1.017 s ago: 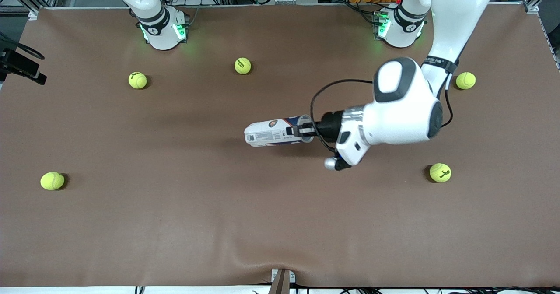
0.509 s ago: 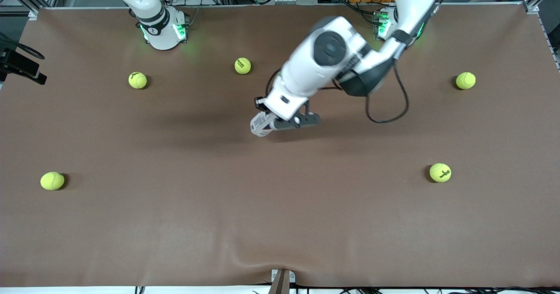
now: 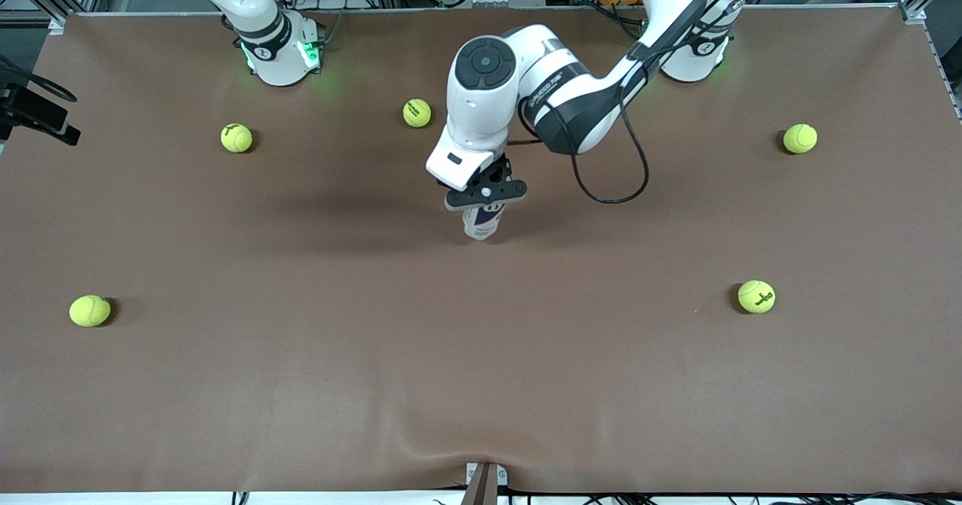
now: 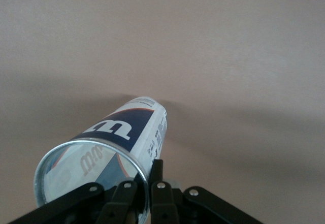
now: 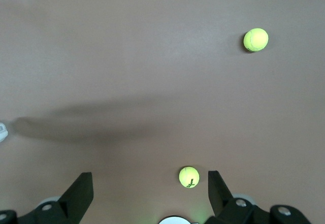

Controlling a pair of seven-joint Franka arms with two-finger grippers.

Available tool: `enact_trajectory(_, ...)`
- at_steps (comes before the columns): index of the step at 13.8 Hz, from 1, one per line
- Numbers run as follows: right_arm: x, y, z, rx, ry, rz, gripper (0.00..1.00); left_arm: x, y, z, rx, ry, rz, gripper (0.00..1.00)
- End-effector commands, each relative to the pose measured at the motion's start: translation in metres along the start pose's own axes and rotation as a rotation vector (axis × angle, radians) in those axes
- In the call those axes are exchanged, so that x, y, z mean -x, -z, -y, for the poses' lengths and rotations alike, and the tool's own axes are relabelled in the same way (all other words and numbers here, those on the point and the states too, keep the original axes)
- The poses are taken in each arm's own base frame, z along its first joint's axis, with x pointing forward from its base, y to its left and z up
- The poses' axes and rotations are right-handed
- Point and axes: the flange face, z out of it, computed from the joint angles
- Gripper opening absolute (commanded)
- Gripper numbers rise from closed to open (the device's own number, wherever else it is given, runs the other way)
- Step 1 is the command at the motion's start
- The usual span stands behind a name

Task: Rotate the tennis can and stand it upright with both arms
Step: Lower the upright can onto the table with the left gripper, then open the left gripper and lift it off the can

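**Operator:** At the middle of the counter (image 3: 301,385), what is the left tool (image 3: 485,198) doing?

**Technician:** The left tool is clamped on the open rim of the tennis can (image 3: 482,223), one finger inside the mouth and one outside. In the left wrist view the fingers (image 4: 157,183) pinch the metal-edged rim of the tennis can (image 4: 129,132) at a single spot. The can hangs below the tool, near vertical, closed end down and at or close to the counter; contact cannot be confirmed.

**Operator:** Principal risk?

**Technician:** A rim pinch is a narrow hold on the can. If the can meets the counter off-square, the base may act as a pivot and the can may twist in the grip or slip out. If the fingers part before the base sits flat, the can probably topples and rolls.

**Operator:** The right tool (image 5: 147,193)?

**Technician:** Its fingers stand wide apart and hold nothing. The right arm waits near its base (image 3: 282,54), well apart from the can, so it cannot steady the can from there.

**Operator:** Surroundings?

**Technician:** Tennis balls lie scattered; the closest (image 3: 416,113) is farther from the front camera than the can. A rolling can could strike one.
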Motion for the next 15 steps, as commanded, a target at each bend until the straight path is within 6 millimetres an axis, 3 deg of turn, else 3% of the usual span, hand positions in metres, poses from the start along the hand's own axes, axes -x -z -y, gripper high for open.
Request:
enact_trajectory(1, 0.000, 0.005, -0.002, 0.006, -0.012, -0.002, 1.00, 0.003, -0.016, -0.005, -0.048, -0.017, -0.031, 0.00)
enact_trajectory(5, 0.000, 0.005, -0.002, 0.006, -0.011, 0.000, 1.00, 0.005, -0.034, -0.007, -0.083, -0.045, -0.048, 0.10)
enact_trajectory(6, 0.000, 0.005, -0.002, 0.006, -0.009, -0.002, 1.00, 0.003, -0.038, -0.006, -0.086, -0.044, -0.046, 0.23)
enact_trajectory(8, 0.000, 0.005, -0.002, 0.006, -0.011, -0.002, 1.00, 0.003, -0.036, -0.006, -0.084, -0.041, -0.047, 1.00)
enact_trajectory(11, 0.000, 0.005, -0.002, 0.006, -0.009, -0.002, 1.00, -0.001, -0.015, -0.003, -0.065, -0.033, -0.064, 1.00)
enact_trajectory(13, 0.000, 0.005, -0.002, 0.006, -0.009, -0.002, 1.00, -0.015, 0.013, 0.011, -0.071, -0.005, -0.081, 1.00)
enact_trajectory(15, 0.000, 0.005, -0.002, 0.006, -0.009, -0.002, 1.00, -0.031, 0.055, 0.036, -0.096, 0.032, -0.100, 1.00)
